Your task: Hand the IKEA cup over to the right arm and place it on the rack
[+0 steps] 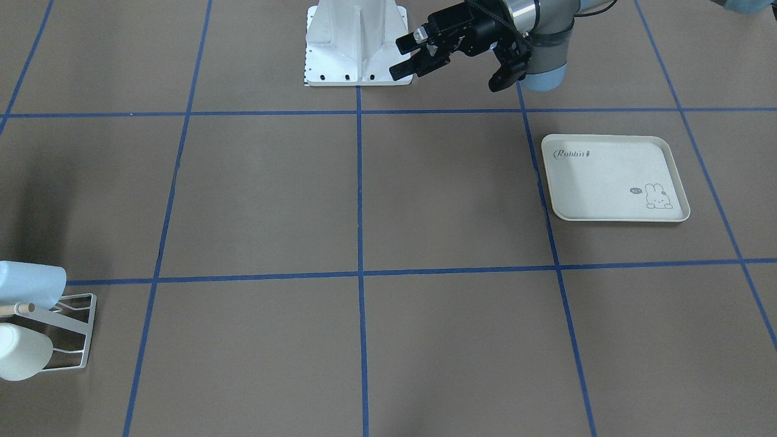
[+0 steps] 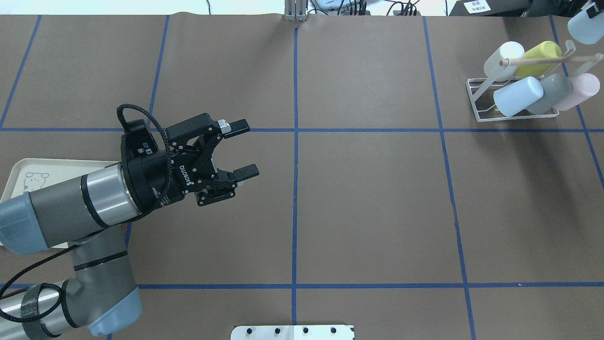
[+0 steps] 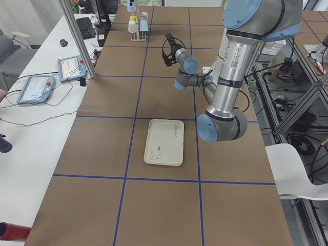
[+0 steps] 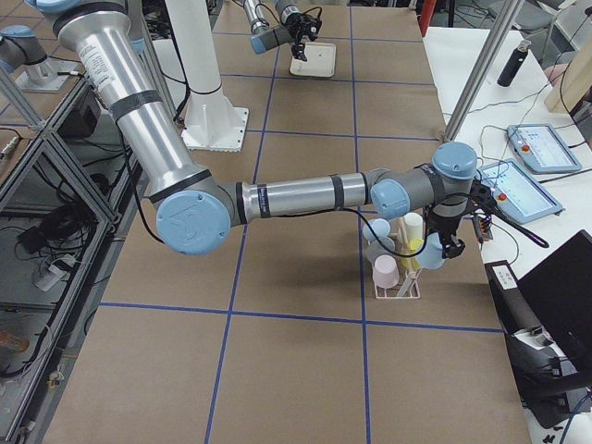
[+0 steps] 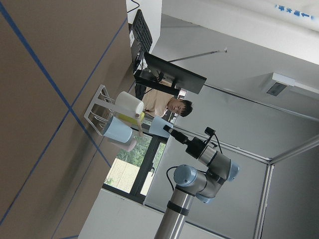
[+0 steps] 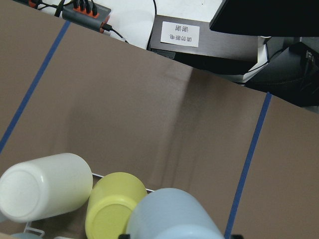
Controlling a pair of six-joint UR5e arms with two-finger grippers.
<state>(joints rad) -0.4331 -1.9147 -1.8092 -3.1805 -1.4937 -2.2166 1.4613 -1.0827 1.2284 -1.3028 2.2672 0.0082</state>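
My right gripper is shut on a light blue IKEA cup and holds it above the far end of the rack; the cup also shows at the overhead view's top right corner. The rack is a white wire stand with a wooden peg, at the table's far right. Several cups lie on it: white, yellow, light blue, grey and pink. My left gripper is open and empty, in the air over the table's left half, far from the rack.
A cream rabbit-print tray lies on the table on my left side, partly under my left arm in the overhead view. A person, monitors and a keyboard are beyond the far edge. The robot base stands at the near middle.
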